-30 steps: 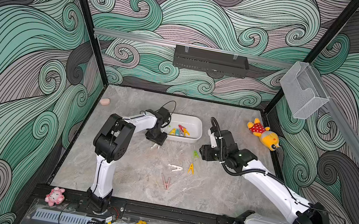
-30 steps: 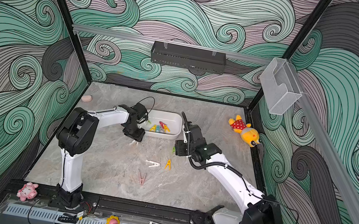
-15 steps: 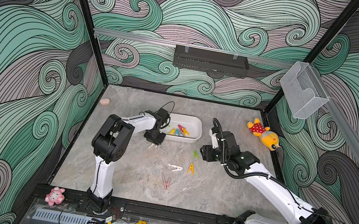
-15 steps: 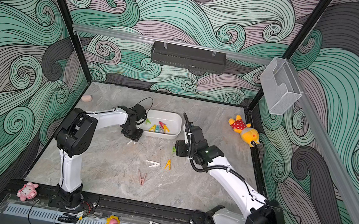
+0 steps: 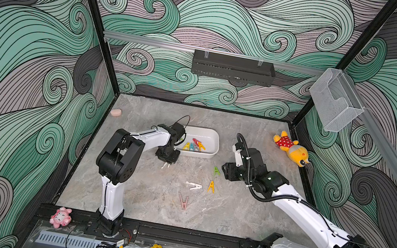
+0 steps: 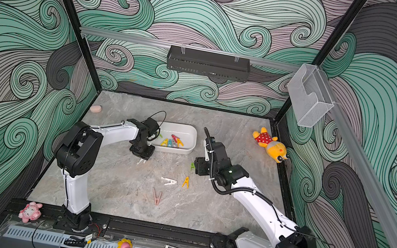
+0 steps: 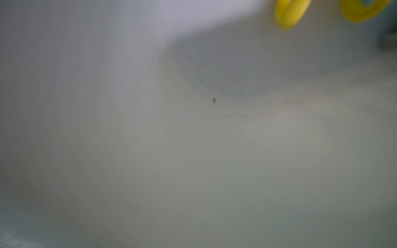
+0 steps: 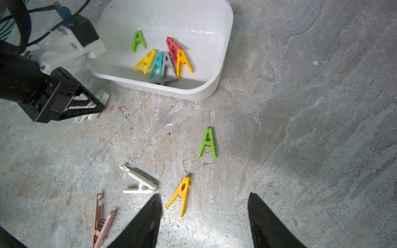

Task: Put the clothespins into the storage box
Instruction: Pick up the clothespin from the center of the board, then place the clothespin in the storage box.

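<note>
The white storage box (image 5: 214,139) (image 8: 223,64) sits mid-table with several coloured clothespins (image 8: 163,62) lying inside. Just beside its near corner my left gripper (image 5: 166,162) (image 8: 101,108) points down, shut on a white clothespin (image 8: 103,95) that lies on the table. The left wrist view is a blur of the box's white wall (image 7: 193,150) with a yellow clothespin (image 7: 290,10) at its edge. My right gripper (image 8: 204,196) (image 5: 226,169) hovers open over the table. Near it lie loose green (image 8: 208,143), yellow (image 8: 181,195), white (image 8: 138,182) and pink (image 8: 101,221) clothespins.
A yellow and red plush toy (image 5: 290,150) lies at the back right, and a small pink lump (image 5: 116,112) at the back left. A black tray (image 5: 232,67) and a clear holder (image 5: 334,99) hang on the walls. Small toys (image 5: 61,217) sit on the front rail.
My left gripper's jaws have closed in on the white clothespin beside the box. The right gripper has stayed open in nearly the same place.
</note>
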`<state>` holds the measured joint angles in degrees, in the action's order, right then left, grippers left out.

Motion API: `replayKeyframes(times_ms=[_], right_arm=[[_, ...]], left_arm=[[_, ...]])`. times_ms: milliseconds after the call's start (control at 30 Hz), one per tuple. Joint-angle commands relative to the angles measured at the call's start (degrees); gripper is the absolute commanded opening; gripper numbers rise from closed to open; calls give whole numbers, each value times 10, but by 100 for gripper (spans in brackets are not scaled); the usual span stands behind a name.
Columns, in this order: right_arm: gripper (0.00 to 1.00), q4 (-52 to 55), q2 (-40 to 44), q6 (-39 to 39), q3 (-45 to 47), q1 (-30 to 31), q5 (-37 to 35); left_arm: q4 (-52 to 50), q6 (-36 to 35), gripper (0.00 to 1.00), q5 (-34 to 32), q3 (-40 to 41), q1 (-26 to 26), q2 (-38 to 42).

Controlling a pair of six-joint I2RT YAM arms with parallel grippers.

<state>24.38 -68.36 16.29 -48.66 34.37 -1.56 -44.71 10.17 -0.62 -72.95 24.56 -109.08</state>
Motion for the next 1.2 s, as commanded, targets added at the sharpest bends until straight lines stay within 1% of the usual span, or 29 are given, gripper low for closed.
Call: replayKeyframes(times_ms=[0,167,300,533,667,800,933,1033,1167], right_arm=[[65,-6,8,-5,6,-3,-13],[65,-5,9,-4,8,-3,-15],[65,-5,13,-4,12,-3,-17],[65,-6,18,-5,14,-4,-19],[65,-15,12,-6,12,-3,-16],[65,-10,7,-10,0,-3,-14],[66,-16,8,-13,-1,-4,-13],[65,-17,3,-10,-5,-3,-8],[65,-13,1,-5,-10,-3,-1]], left_arm=[[-22,6,27,-10,-4,4,17],[-19,10,27,-8,11,6,19],[-16,21,27,-12,26,5,42],[-38,31,27,-4,49,5,106],[-54,28,27,-1,37,5,117],[-78,33,27,22,6,5,130],[-105,43,28,44,-58,3,140],[-114,51,28,72,-111,1,120],[-102,66,28,104,-184,1,61]])
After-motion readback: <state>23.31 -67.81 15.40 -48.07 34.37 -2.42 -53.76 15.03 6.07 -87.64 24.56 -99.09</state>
